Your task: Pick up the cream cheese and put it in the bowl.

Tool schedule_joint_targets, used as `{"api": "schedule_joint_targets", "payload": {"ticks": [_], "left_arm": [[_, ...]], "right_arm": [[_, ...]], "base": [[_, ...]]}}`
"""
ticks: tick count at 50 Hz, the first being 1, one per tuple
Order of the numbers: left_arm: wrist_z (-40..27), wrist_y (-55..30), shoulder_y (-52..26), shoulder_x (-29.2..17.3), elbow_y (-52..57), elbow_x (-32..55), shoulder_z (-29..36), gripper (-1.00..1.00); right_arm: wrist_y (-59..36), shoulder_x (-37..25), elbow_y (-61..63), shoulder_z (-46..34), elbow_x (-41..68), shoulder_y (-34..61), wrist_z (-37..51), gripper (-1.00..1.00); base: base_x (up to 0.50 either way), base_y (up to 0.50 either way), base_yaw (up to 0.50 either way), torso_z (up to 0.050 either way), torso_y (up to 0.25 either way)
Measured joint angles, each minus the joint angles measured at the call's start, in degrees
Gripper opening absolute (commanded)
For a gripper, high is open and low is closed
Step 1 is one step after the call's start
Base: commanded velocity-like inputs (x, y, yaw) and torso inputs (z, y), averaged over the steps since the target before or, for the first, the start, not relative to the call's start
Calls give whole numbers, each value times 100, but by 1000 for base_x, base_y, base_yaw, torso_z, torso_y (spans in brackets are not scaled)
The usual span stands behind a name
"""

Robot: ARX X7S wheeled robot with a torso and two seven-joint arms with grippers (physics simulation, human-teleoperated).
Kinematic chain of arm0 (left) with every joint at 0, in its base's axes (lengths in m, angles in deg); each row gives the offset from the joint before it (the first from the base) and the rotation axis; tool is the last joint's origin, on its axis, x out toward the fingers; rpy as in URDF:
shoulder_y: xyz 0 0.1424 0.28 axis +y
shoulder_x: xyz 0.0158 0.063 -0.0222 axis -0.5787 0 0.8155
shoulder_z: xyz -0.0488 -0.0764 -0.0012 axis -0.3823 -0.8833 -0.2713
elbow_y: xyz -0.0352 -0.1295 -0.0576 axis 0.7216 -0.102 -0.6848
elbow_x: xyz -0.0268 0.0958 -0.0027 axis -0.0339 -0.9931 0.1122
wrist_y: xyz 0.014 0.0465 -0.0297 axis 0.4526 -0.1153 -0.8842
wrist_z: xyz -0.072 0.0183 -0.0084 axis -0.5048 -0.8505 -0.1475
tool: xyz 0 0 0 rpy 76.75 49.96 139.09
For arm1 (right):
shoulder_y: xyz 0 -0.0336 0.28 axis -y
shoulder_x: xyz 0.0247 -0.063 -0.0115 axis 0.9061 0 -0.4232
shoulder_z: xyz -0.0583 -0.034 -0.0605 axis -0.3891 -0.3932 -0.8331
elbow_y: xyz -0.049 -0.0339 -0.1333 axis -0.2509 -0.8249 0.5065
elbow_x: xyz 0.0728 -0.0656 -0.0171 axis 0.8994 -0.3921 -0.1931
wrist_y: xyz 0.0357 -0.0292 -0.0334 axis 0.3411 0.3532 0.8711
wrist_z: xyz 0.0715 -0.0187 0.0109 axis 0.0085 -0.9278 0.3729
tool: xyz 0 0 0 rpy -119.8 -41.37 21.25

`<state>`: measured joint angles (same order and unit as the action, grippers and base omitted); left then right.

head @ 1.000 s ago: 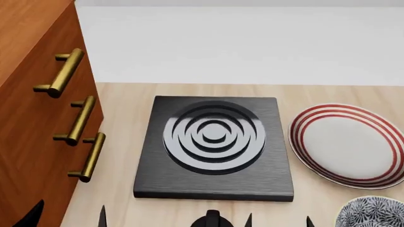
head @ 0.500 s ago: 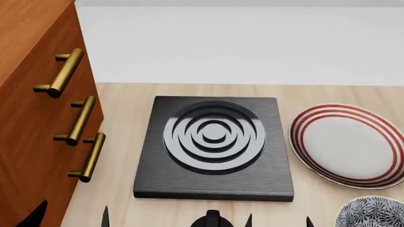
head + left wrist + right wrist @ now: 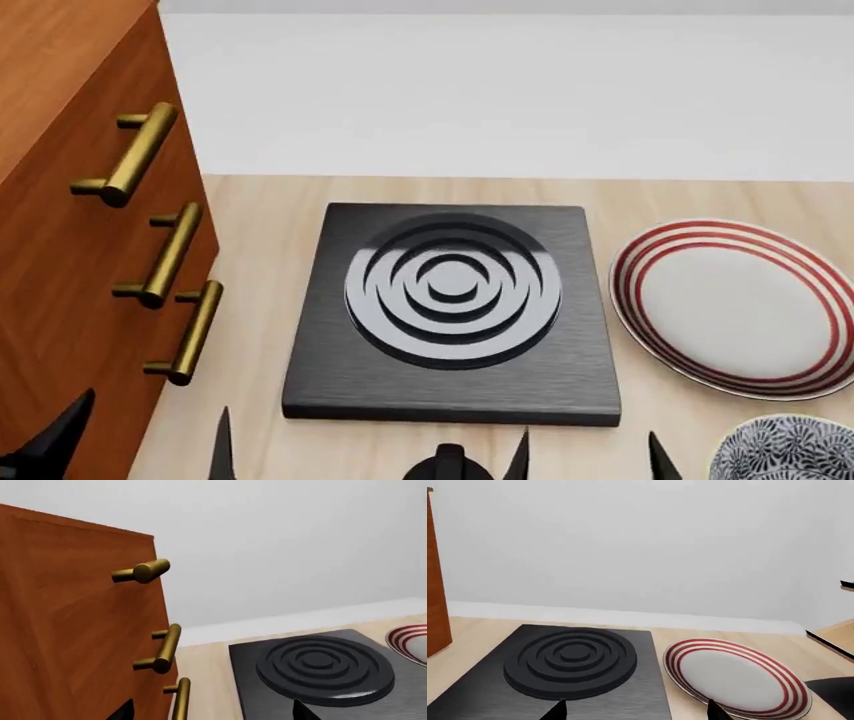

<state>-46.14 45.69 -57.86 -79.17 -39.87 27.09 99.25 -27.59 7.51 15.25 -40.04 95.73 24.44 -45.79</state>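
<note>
The cream cheese is out of view in every frame. The bowl [image 3: 787, 452], white with a dense dark pattern, shows only partly at the near right corner of the head view. My right gripper [image 3: 587, 462] is open just left of it, over the counter's near edge, with only its dark fingertips [image 3: 518, 455] showing. In the right wrist view the right gripper [image 3: 636, 711] faces the burner plate and the red-ringed plate with nothing between its tips. My left gripper [image 3: 144, 448] is open beside the cabinet front. The left wrist view has the left gripper [image 3: 212, 712] empty too.
A black square burner plate [image 3: 454, 390] with a ringed coil lies mid-counter. A flat white plate with red rings [image 3: 734, 305] sits to its right. A tall wooden cabinet [image 3: 54, 250] with brass handles [image 3: 174, 255] stands along the left. A white wall [image 3: 507, 90] closes the back.
The fingertips of both grippers have come up a little further into the bottom of the head view, the left ones most. Nothing on the counter has moved.
</note>
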Motion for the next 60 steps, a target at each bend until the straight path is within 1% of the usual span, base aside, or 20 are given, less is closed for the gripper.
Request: {"api": "schedule_joint_targets", "payload": {"ticks": [16, 22, 38, 55, 60], "left_arm": [[-118, -1432, -367, -162, 1661, 51, 48, 100], [-128, -1672, -446, -183, 1976, 96, 40, 100], [-72, -1414, -442, -160, 1622, 93, 138, 100], [-104, -1289, -429, -182, 1515, 15, 231, 100], [-114, -1250, -430, -196, 1494, -22, 265, 100]], "right_arm": [[-791, -274, 1190, 9, 13, 114, 113, 100], [-992, -329, 1466, -9, 11, 167, 144, 100], [-875, -296, 1225, -50, 110, 250, 79, 100], [-827, -302, 1116, -54, 176, 266, 82, 100], [-846, -315, 1135, -55, 184, 263, 97, 100]], "base": [[0, 0, 0, 0, 0], [0, 0, 0, 0, 0], [0, 0, 0, 0, 0], [0, 0, 0, 0, 0], [0, 0, 0, 1, -104]]}}
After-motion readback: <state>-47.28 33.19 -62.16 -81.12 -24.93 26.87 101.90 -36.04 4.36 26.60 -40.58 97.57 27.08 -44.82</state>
